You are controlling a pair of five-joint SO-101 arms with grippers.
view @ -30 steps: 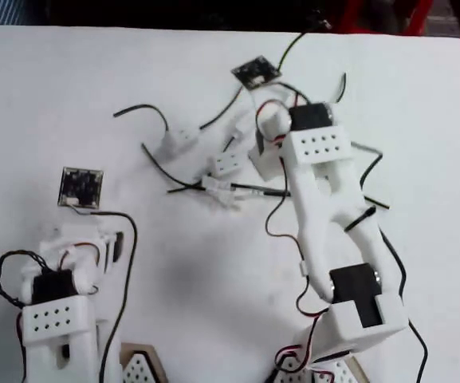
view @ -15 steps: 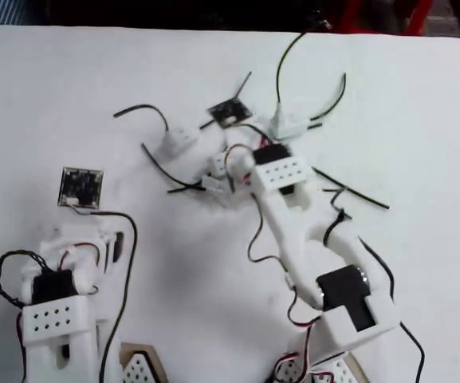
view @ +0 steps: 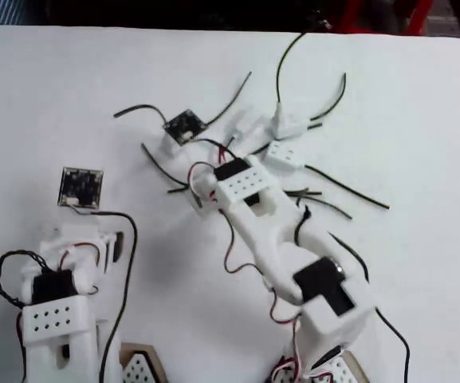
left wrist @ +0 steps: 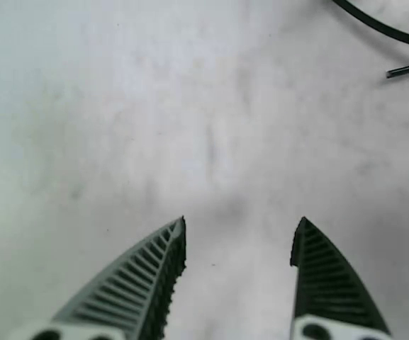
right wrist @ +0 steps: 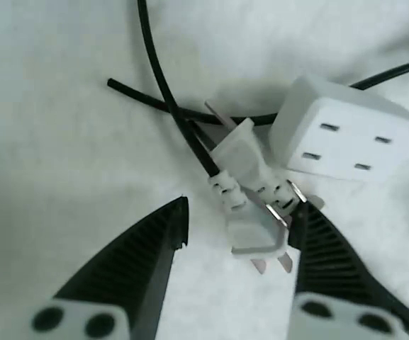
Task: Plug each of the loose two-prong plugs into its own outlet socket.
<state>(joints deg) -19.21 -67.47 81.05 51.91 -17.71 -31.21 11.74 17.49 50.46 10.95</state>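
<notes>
High view: the right arm extends from the near edge of the desk to a tangle of white plugs, sockets and black cords at mid-desk. A white socket lies just beside its wrist, and the left arm sits folded at the near left corner. Left wrist view: the left pincer has its fingers apart above the desk surface, with a black cord well beyond the tips. Right wrist view: the right pincer is spread apart and grips nothing; two white plugs lie touching each other between its tips, and a four-slot socket block sits just beside them with its slots unfilled.
</notes>
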